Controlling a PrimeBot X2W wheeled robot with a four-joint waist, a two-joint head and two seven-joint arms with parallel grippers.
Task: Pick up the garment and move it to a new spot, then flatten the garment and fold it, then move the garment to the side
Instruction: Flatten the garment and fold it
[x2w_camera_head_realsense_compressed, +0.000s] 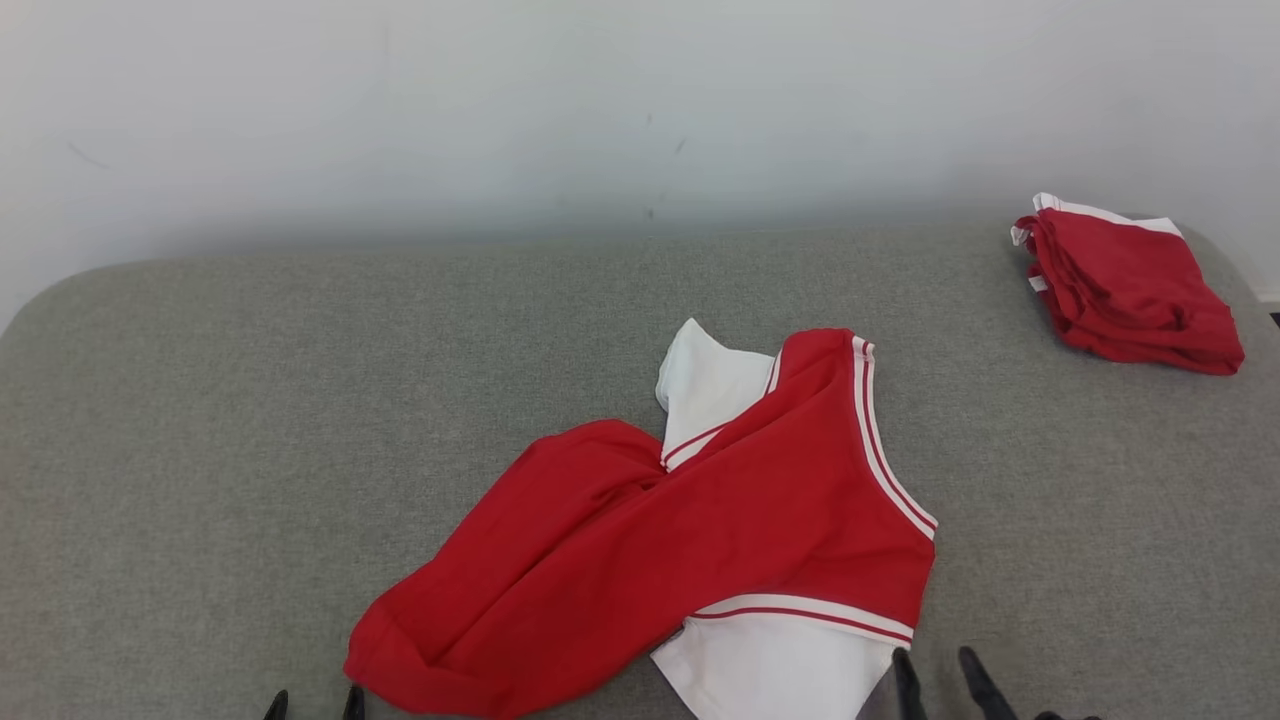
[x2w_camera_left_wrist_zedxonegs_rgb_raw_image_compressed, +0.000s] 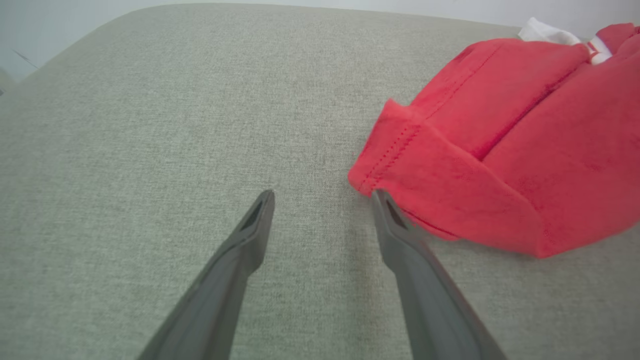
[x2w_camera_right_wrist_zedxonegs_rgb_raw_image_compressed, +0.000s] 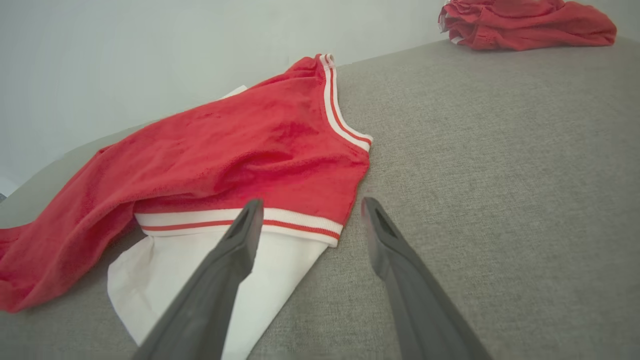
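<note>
Garment (x2w_camera_head_realsense_compressed: 700, 520) twisted near the surface's (x2w_camera_head_realsense_compressed: 200, 450) front edge
Left tool (x2w_camera_left_wrist_zedxonegs_rgb_raw_image_compressed: 322, 194) and right tool (x2w_camera_right_wrist_zedxonegs_rgb_raw_image_compressed: 311, 201) gape empty (at hem and striped corner); pinch both, spread apart.

no legible text, no label or number on the garment (x2w_camera_head_realsense_compressed: 700, 530), none elsewhere

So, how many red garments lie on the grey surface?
2: a crumpled garment in the middle, and a folded pile at the far right; that pile may hold several.
</note>
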